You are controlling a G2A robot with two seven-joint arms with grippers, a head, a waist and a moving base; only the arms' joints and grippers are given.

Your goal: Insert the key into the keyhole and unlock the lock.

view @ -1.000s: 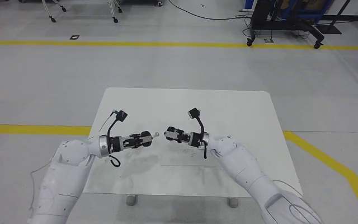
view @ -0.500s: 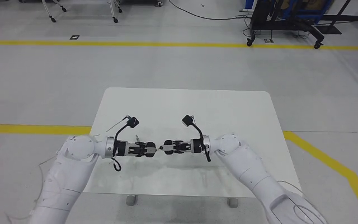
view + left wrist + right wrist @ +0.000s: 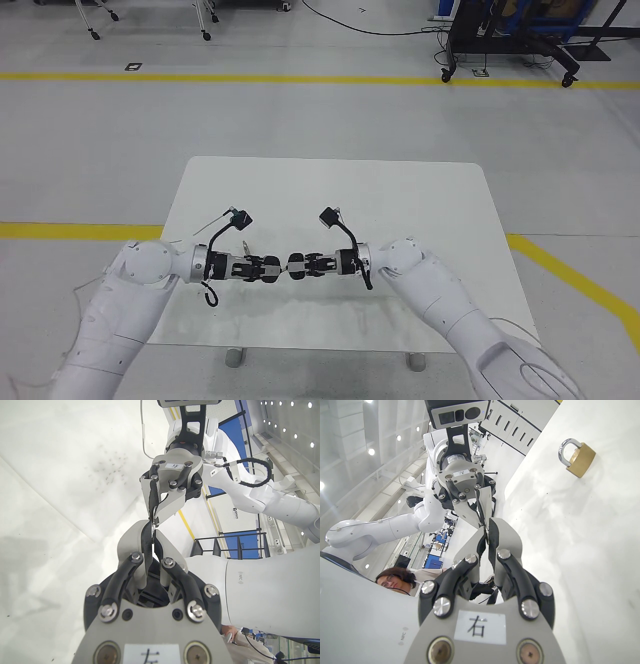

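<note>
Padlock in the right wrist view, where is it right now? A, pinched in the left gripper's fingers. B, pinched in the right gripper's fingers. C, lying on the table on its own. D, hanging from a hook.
C: the brass padlock lies flat on the white table, with nothing holding or touching it.

one padlock [image 3: 578, 462], one key [image 3: 487, 534], two tools [image 3: 150, 527] [image 3: 487, 528], one table [image 3: 420, 190]
</note>
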